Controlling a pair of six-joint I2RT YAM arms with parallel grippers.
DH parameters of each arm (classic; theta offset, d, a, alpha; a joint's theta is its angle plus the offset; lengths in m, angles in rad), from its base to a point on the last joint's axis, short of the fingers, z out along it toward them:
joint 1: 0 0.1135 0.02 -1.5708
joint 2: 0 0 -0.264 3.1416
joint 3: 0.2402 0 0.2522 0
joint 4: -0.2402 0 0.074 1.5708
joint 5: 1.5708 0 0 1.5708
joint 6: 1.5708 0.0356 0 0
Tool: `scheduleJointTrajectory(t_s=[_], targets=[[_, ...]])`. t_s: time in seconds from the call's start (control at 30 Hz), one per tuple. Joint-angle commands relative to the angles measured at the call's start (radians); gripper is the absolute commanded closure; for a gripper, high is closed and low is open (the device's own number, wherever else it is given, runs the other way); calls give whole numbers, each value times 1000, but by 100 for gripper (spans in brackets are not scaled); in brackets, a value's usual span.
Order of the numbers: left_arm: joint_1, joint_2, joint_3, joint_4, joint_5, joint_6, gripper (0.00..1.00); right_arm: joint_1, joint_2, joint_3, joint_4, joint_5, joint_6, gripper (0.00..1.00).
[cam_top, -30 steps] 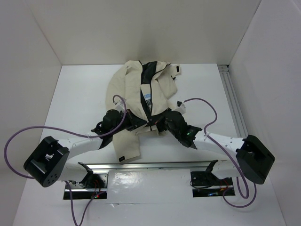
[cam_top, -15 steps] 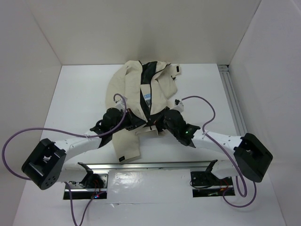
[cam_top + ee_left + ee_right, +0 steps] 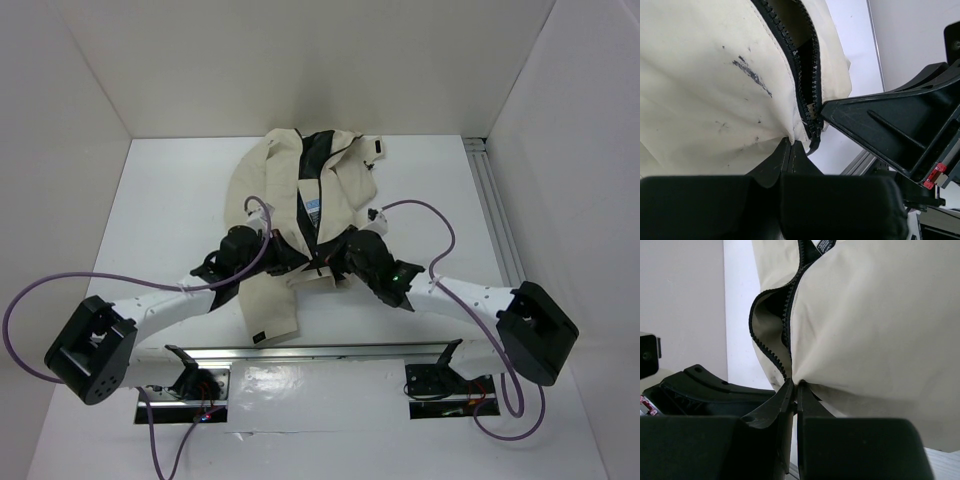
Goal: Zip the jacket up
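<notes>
Nearest the bases, the left hand (image 3: 791, 148) is closed on the bottom corner of one front panel of the jacket (image 3: 268, 180), and the right hand (image 3: 795, 388) is closed on the other panel's corner, just beside it. Beyond them the two rows of the zipper (image 3: 804, 95) stand apart and the front lies open toward the collar on the bench (image 3: 170, 200), so it seems the closing is not yet begun.
</notes>
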Motion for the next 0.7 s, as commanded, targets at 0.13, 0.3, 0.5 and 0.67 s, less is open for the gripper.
scheduleJointTrajectory(t_s=[0.13,0.3,0.5,0.67], targets=[[-3,-14,78,-31,79,107,100,-1,-39,53,11,-33,-156,82],[-3,17,115,-84,115,139,100,-1,-75,42,1,-84,-235,76],[-3,29,126,-84,136,150,100,-1,-75,61,-32,-131,-290,71],[-3,29,126,-84,136,150,100,-1,-84,61,-51,-121,-290,78]])
